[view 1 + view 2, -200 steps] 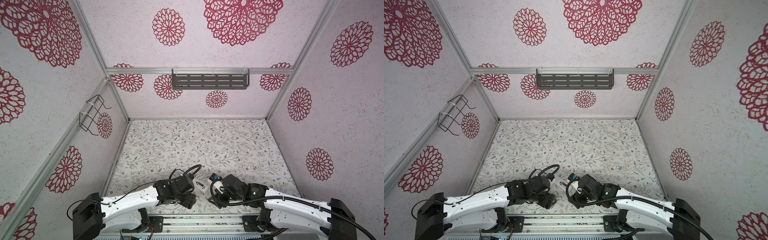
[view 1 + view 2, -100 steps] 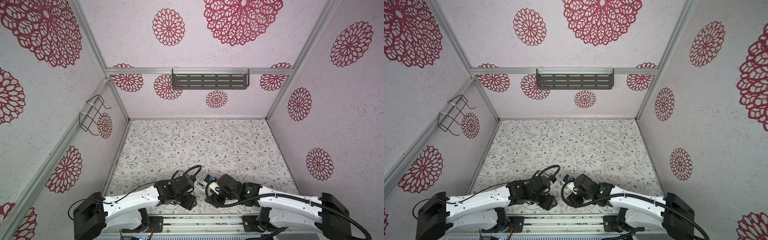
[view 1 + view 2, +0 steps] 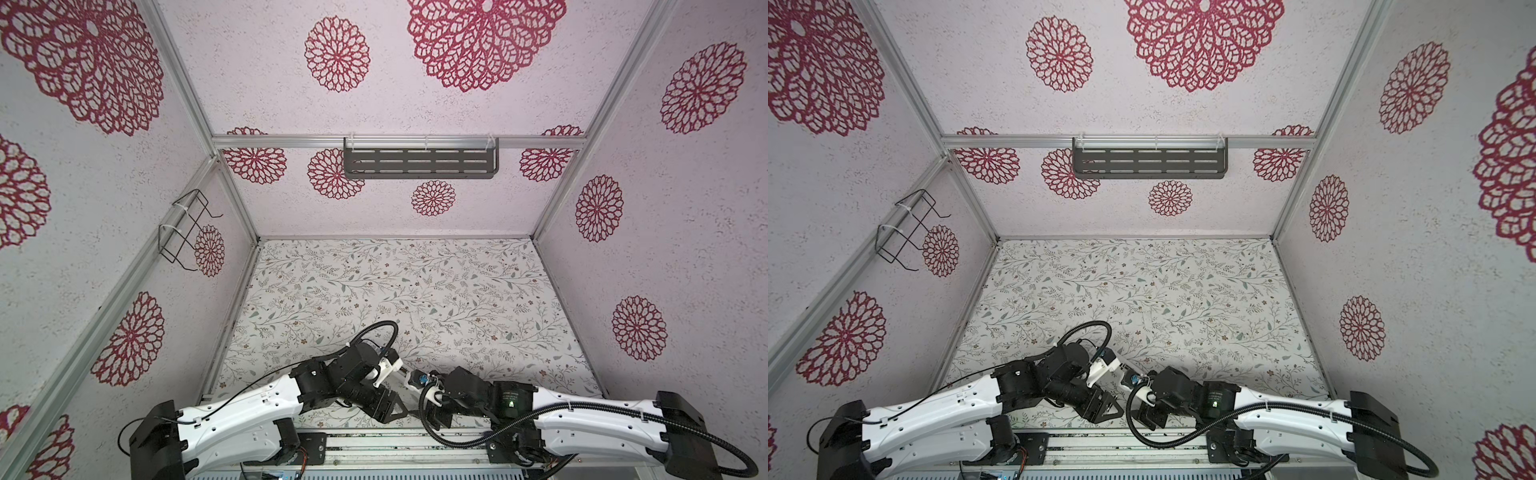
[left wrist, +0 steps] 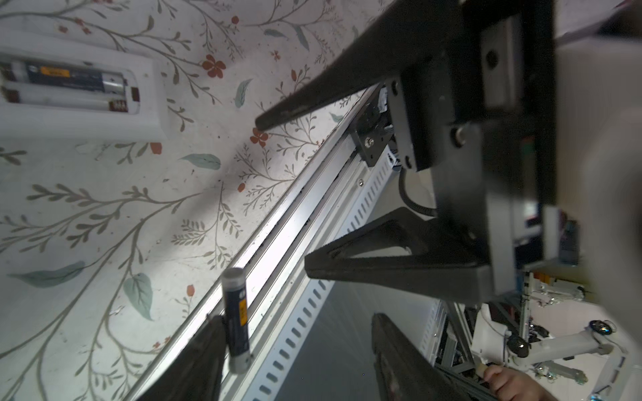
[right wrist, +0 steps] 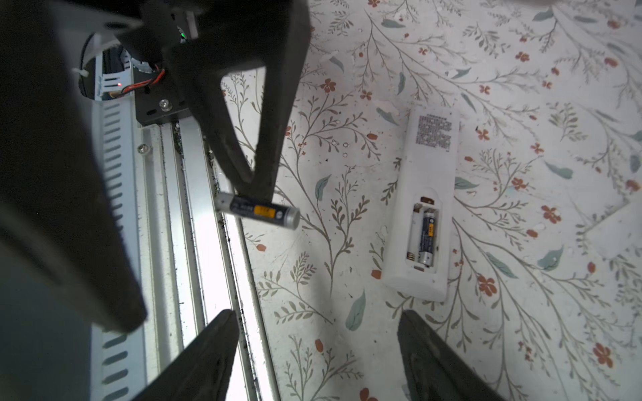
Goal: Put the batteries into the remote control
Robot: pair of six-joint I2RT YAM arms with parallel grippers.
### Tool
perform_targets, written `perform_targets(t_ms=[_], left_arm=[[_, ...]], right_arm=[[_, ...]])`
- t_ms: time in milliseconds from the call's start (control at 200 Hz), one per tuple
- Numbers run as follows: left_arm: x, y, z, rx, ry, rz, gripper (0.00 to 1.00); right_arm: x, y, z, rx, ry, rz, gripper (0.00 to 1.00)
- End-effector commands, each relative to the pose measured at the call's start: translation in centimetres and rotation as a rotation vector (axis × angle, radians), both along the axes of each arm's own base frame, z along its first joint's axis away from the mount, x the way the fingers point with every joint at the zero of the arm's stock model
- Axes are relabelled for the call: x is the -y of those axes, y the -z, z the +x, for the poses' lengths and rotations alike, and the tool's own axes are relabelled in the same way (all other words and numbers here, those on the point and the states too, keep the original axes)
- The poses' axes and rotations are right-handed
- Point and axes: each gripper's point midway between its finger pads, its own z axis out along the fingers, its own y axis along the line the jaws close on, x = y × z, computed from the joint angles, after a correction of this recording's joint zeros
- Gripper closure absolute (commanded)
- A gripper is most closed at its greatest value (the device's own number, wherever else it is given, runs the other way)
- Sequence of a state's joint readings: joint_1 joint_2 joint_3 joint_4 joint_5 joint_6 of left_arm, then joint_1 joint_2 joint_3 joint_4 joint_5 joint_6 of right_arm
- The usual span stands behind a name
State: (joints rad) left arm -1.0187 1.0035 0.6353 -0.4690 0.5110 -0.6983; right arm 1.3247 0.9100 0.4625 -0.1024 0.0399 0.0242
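Right gripper (image 5: 316, 314) had drawn in beside left gripper (image 4: 298, 317); both released. Battery (image 4: 236, 312) touched only one left finger (image 4: 205, 350), unclamped, near remote (image 5: 430, 163); second slot unfilled.

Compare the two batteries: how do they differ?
The seated battery sits in the open bay of the remote; the loose battery is outside, over the front rail. No gripper touches the seated battery; the loose battery lies against a finger of the open left gripper. The seated battery runs along the remote; the loose battery lies crosswise to it. Both are dark with an orange label.
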Motion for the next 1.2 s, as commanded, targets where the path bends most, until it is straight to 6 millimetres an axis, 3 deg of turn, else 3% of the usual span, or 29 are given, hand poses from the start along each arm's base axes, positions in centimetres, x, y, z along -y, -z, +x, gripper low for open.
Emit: perform_targets(t_ms=[0,125,436,761,987,1197], left_arm=[[0.3,-3.1,-0.3,-0.042,0.025,-0.103,0.28],[0.1,-4.1,-0.2,-0.073,0.032,-0.135,0.28],[-0.1,-2.8,1.6,-0.12,-0.045,-0.112,0.28],[0.0,-2.3,2.7,-0.126,-0.107,-0.151,0.27],[-0.3,-2.1,3.4,-0.121,-0.134,-0.163,0.27],[-0.4,-2.1,3.6,-0.124,-0.136,-0.164,0.27]], right_arm=[[-0.7,-2.2,1.0,0.161,-0.022,0.063,0.21],[-1.4,-2.8,1.1,0.224,-0.066,0.076,0.21],[-3.7,-3.6,0.9,0.221,-0.082,0.182,0.17],[-5.8,-4.4,2.6,0.165,0.052,0.343,0.12],[-7.2,-4.6,1.9,0.139,0.013,0.366,0.12],[-7.6,-4.5,1.7,0.13,0.005,0.366,0.2]])
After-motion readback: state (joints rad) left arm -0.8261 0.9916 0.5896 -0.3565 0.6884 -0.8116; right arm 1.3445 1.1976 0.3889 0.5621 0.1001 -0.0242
